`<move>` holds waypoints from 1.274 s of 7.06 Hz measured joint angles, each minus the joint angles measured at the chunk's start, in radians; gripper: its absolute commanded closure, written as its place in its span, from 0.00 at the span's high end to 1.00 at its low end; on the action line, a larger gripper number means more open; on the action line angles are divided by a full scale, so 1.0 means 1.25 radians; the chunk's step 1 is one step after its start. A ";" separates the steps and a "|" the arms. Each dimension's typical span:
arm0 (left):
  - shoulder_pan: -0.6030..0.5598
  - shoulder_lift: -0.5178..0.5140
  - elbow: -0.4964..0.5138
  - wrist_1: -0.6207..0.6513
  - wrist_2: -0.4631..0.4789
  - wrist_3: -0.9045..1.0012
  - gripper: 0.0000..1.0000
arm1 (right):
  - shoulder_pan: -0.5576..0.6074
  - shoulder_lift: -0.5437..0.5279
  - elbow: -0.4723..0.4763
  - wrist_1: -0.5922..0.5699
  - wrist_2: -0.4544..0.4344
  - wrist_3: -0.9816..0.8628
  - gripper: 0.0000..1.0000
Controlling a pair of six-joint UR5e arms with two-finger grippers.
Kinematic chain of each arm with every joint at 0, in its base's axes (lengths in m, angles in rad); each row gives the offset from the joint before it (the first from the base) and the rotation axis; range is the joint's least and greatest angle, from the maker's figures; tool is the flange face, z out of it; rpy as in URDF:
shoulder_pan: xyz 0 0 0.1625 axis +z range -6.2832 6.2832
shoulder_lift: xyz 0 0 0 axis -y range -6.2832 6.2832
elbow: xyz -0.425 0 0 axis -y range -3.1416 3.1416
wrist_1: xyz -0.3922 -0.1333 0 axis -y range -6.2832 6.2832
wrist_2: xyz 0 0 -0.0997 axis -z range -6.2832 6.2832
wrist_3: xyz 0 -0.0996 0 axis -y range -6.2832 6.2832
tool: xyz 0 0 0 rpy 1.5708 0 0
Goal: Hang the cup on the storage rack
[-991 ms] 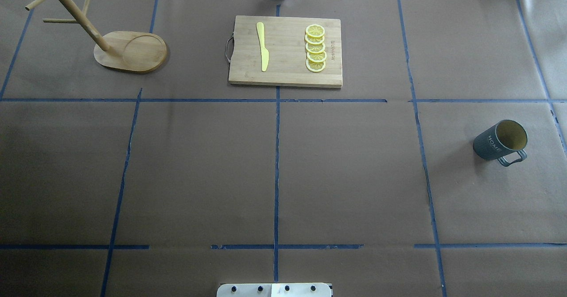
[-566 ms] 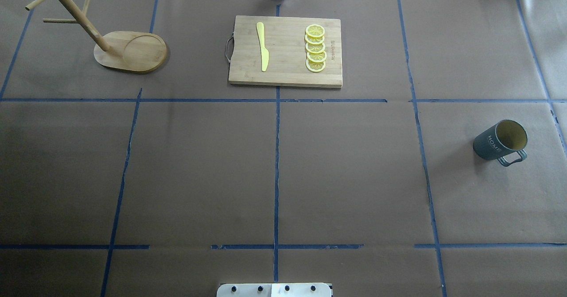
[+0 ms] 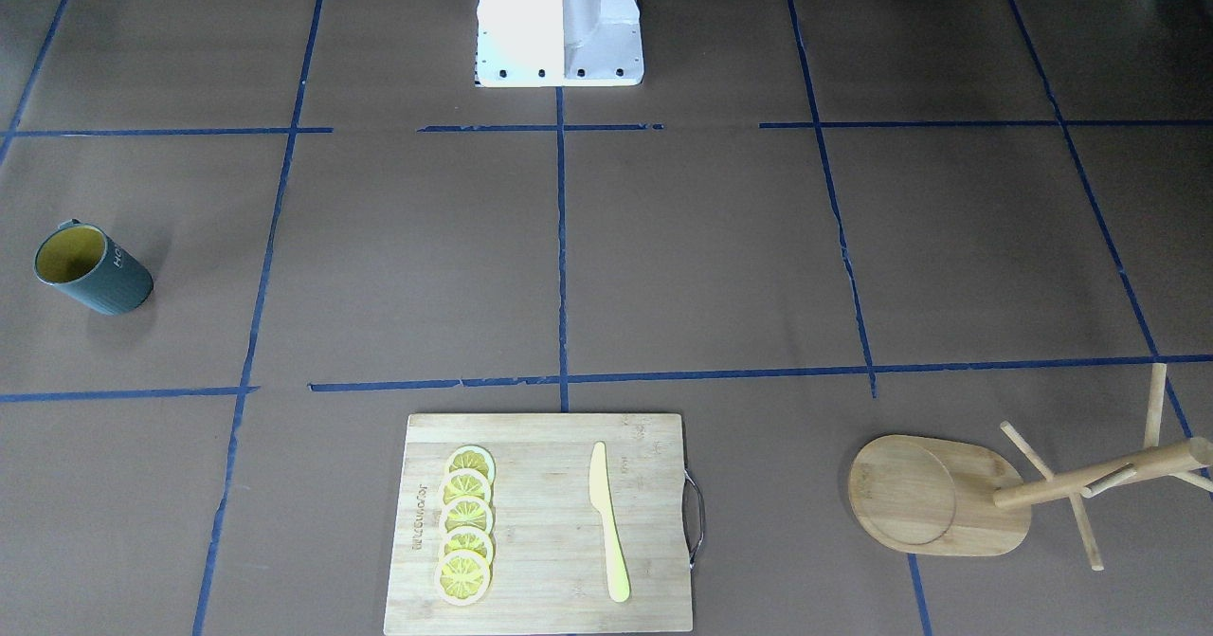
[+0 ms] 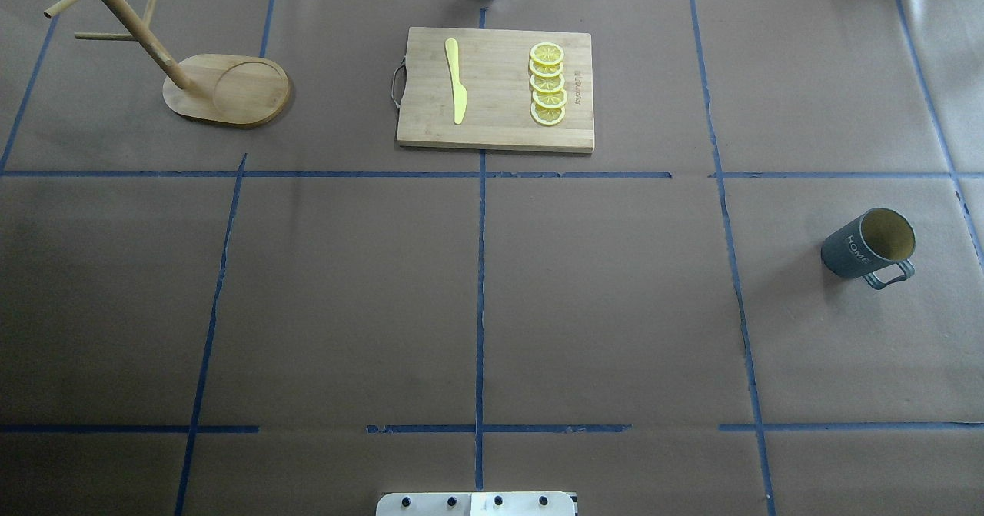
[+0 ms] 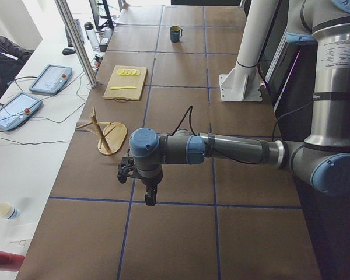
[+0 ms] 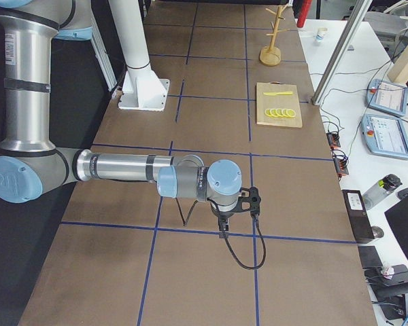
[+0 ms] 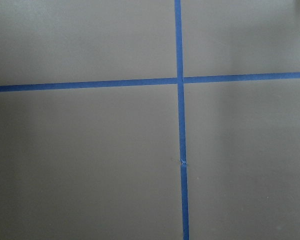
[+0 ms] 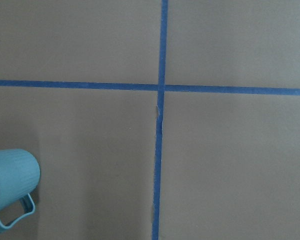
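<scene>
I cannot tell if my left fingers (image 5: 150, 197) or right fingers (image 6: 222, 231) are open; cup (image 4: 855, 254) and rack (image 4: 231, 89) stand well apart.

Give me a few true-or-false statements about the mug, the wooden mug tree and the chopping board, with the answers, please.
1. The cup stands upright on the table. True.
2. The cup hangs from a peg of the storage rack. False: the rack's pegs are bare, and the cup is far across the table from it.
3. Five lemon slices lie in a row on the cutting board. True.
4. The yellow knife lies on the table beside the board. False: it lies on the board.
</scene>
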 measured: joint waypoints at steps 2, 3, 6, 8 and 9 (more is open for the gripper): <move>0.000 0.000 -0.001 0.000 0.000 -0.001 1.00 | -0.076 0.003 0.065 0.003 0.030 0.110 1.00; 0.000 0.000 -0.002 0.000 0.001 -0.001 1.00 | -0.139 0.008 0.107 0.020 0.010 0.216 1.00; 0.000 0.000 -0.002 0.000 0.000 -0.001 1.00 | -0.322 0.018 0.094 0.232 -0.096 0.519 1.00; 0.000 0.000 -0.006 0.000 0.000 -0.001 1.00 | -0.355 0.019 0.046 0.291 -0.112 0.556 1.00; 0.000 0.000 -0.009 0.000 0.000 -0.001 1.00 | -0.373 0.019 0.034 0.297 -0.114 0.559 1.00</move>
